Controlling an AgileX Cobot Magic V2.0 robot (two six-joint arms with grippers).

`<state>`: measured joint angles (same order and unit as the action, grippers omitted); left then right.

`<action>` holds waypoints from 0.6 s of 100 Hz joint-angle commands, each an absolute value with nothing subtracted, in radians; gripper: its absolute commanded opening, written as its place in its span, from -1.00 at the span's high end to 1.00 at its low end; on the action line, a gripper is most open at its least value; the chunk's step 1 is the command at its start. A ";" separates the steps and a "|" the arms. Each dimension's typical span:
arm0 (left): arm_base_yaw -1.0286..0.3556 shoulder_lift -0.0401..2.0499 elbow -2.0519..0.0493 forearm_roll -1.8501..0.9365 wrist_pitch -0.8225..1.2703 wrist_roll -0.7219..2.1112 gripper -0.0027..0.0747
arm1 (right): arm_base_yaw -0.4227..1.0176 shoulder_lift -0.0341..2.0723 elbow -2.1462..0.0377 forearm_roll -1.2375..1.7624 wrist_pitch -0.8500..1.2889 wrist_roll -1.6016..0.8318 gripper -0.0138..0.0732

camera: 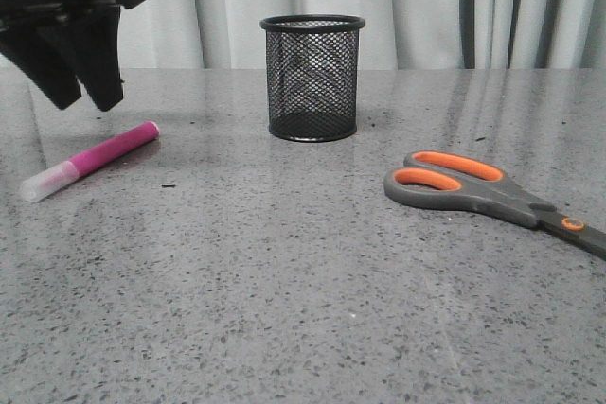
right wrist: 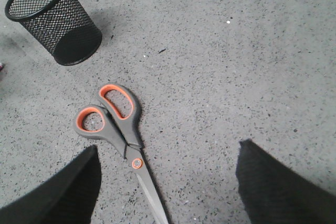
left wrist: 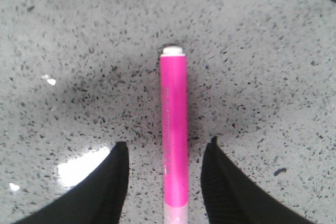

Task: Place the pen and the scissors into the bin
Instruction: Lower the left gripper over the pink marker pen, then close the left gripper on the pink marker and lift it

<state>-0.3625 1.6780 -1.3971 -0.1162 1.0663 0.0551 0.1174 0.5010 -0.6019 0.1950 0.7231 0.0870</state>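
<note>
The magenta pen (camera: 93,159) with its whitish cap lies flat on the grey speckled table at the left. My left gripper (camera: 83,92) hangs open above it; in the left wrist view the pen (left wrist: 174,135) runs between the two black fingers, apart from both. The scissors (camera: 492,191), dark grey with orange-lined handles, lie at the right, blades running off the frame edge. In the right wrist view my right gripper (right wrist: 167,153) is open above the scissors (right wrist: 119,129). The black mesh bin (camera: 312,77) stands upright at the back centre, also shown as the bin (right wrist: 52,18).
A pale curtain (camera: 417,7) hangs behind the table's far edge. The grey table (camera: 284,281) stretches bare from the bin to the front edge.
</note>
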 commanded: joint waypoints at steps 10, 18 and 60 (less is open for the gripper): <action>-0.388 1.630 -1.400 -0.185 1.008 0.073 0.20 | 0.114 0.513 -0.638 0.201 0.649 0.078 -0.44; -0.405 1.630 -1.396 -0.172 0.986 0.073 0.20 | 0.114 0.513 -0.638 0.201 0.643 0.078 -0.44; -0.406 1.673 -1.387 -0.129 0.965 0.040 0.27 | 0.114 0.513 -0.638 0.201 0.631 0.078 -0.44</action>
<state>-0.3999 1.6978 -1.3647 -0.1216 0.9881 0.0530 0.1174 0.5010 -0.6035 0.1950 0.7080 0.0870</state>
